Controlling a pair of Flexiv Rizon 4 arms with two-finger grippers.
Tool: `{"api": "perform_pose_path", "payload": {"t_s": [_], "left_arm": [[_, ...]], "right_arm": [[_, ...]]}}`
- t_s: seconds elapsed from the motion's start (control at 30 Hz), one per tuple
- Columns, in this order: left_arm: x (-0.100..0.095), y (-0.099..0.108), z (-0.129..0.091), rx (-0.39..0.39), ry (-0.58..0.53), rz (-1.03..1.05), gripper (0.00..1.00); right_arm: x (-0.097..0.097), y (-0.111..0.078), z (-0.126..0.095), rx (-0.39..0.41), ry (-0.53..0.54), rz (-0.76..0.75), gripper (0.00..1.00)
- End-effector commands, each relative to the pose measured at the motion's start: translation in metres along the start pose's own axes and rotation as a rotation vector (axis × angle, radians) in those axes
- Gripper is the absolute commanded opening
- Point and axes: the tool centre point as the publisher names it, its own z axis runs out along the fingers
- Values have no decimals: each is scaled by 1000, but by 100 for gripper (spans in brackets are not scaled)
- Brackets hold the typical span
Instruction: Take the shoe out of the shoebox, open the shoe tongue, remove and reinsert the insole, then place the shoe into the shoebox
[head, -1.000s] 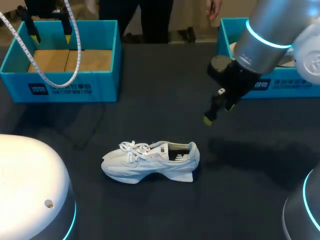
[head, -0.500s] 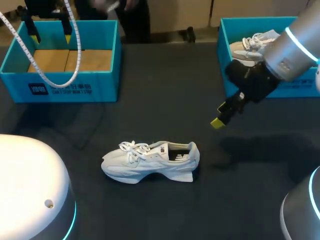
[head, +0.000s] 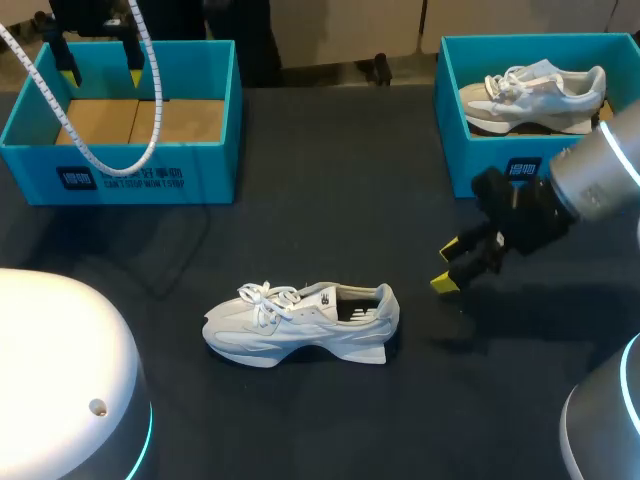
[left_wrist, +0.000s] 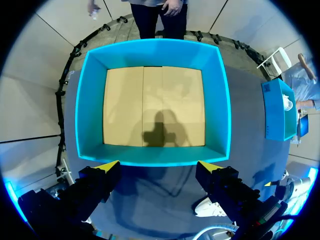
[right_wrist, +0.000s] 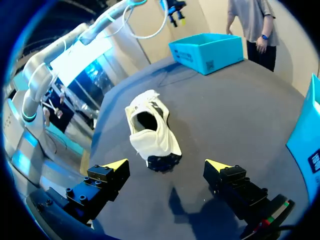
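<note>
White shoe (head: 300, 325) stands upright on its sole near ctr of dark table (head: 320, 200), toe toward robot's L, heel toward R, laces tied over tongue. It is outside both boxes.

R gripper (head: 446, 265) hangs just beside the heel end, not touching; fingers spread apart, nothing btwn them. In R wrist view the shoe lies ahead of the gripper, heel end nearest, shoe opening in view.

L gripper (left_wrist: 159, 167) hovers above near wall of L shoebox (left_wrist: 152, 47), a teal box w/ bare cardboard floor. Fingers spread wide, holding nothing. Gripper's shadow falls on the box floor.

R shoebox (head: 455, 110), also teal, sits at the far R of the table and holds a second shoe (head: 530, 95), pale w/ white laces, toe toward L.

The boxes stand well apart, w/ the white shoe nearer the robot than either.
</note>
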Motion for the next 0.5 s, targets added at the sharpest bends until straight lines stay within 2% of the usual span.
{"api": "perform_pose_path", "payload": {"t_s": [0.03, 0.23, 0.3, 0.4, 0.47, 0.5], "left_arm": [[0, 0, 0, -1, -1, 0, 100], [0, 0, 0, -1, -1, 0, 100], [0, 0, 0, -1, -1, 0, 100], [0, 0, 0, -1, -1, 0, 100], [0, 0, 0, -1, -1, 0, 100], [0, 0, 0, -1, -1, 0, 100]], "right_arm": [[3, -5, 2, -185, -6, -3, 100], [3, -5, 2, -185, -6, -3, 100], [12, -7, -1, -181, -70, -106, 100], [14, -22, -5, -251, -92, -263, 100], [14, -27, -1, -259, -112, -396, 100], [15, -30, 3, -237, -133, -428, 100]]}}
